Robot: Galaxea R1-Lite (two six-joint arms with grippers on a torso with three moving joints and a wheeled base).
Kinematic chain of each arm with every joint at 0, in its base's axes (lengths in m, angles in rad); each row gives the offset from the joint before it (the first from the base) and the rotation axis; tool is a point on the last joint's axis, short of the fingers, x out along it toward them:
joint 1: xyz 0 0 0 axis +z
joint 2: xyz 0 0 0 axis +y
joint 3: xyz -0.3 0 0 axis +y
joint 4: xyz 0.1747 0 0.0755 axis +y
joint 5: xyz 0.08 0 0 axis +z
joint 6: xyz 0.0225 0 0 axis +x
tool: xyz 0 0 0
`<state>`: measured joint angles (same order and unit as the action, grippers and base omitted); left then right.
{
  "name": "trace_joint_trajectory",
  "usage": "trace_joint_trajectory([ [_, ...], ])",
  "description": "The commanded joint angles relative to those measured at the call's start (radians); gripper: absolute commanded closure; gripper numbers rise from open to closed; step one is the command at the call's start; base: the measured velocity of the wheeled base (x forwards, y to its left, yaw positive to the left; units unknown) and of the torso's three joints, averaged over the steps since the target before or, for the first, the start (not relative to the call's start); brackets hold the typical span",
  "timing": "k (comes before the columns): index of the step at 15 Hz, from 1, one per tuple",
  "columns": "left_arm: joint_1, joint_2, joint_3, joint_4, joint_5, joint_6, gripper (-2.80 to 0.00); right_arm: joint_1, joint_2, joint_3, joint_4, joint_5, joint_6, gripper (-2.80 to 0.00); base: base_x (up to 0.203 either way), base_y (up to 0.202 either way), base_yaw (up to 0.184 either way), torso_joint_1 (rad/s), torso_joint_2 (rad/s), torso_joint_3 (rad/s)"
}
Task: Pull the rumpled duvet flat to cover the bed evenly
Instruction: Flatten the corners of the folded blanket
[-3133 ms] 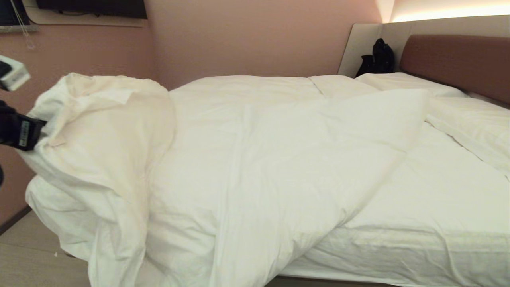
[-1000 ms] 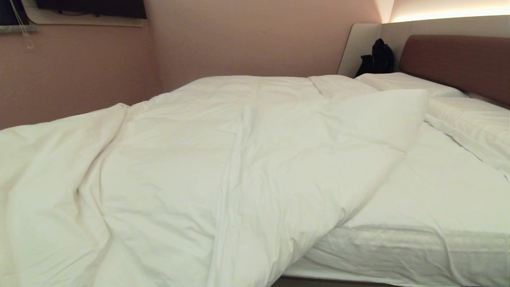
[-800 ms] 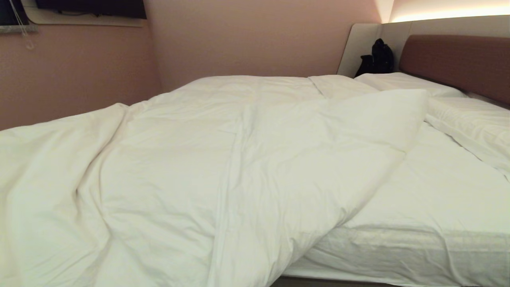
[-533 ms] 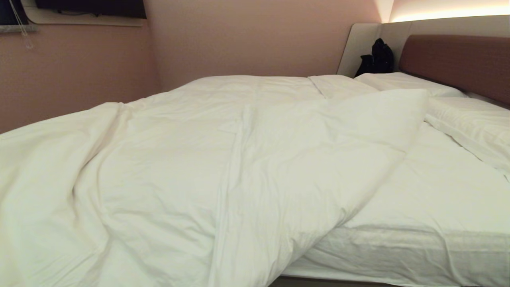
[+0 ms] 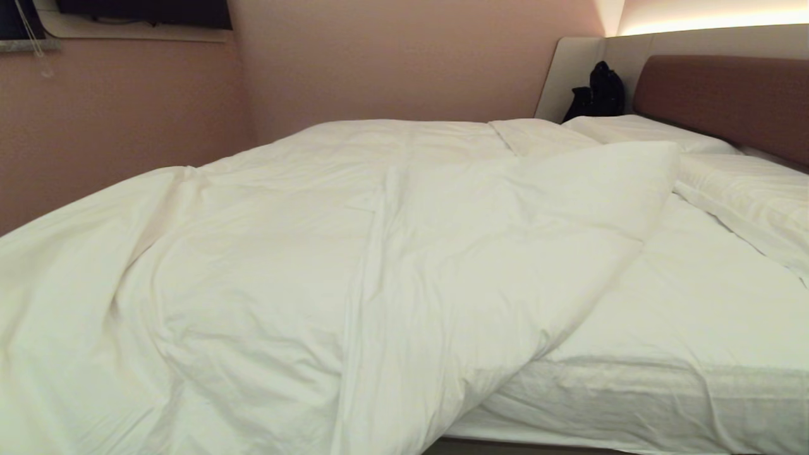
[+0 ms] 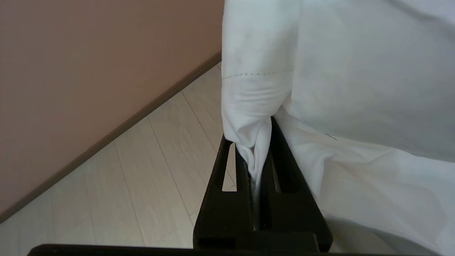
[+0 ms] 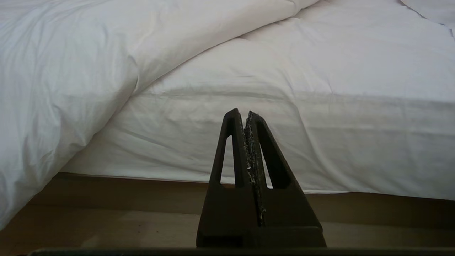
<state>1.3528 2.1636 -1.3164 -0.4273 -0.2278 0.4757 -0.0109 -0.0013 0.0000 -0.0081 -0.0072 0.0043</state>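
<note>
My left pincer [image 6: 254,156] is clamped on a bunched corner of the duvet [image 6: 337,71], out past the foot end above the floor [image 6: 149,185], close to the wall [image 6: 89,71]. I hold the corner there so I can drag the quilt toward that end. The rest of the duvet lies slanted across the bed [image 5: 663,392], leaving bare fitted sheet [image 5: 695,303] on the headboard [image 5: 727,95] side. My right pincer [image 7: 246,117] is closed on nothing, parked facing the mattress side [image 7: 320,142].

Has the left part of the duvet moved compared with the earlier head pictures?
Yes. The duvet edge has dropped against the pink wall, uncovering more of it; the left tool grips a corner.
</note>
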Motion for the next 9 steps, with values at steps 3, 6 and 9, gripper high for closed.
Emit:
trace_joint_trajectory([
  [3, 0.005, 0.059, 0.036, -0.021, 0.0, 0.018, -2.53, 0.0, 0.001, 0.0, 0.0, 0.0, 0.0, 0.0, 0.0, 0.0, 0.0, 0.0, 0.0, 0.0],
  [6, 0.012, 0.103, 0.052, -0.023, 0.002, 0.033, -2.8, 0.002, 0.001, 0.0, 0.0, 0.0, 0.0, 0.0, 0.0, 0.0, 0.0, 0.0, 0.0, 0.0],
  [9, 0.011, 0.143, 0.078, -0.024, 0.002, 0.038, -2.8, 0.0, 0.001, 0.0, 0.0, 0.0, 0.0, 0.0, 0.0, 0.0, 0.0, 0.0, 0.0, 0.0],
])
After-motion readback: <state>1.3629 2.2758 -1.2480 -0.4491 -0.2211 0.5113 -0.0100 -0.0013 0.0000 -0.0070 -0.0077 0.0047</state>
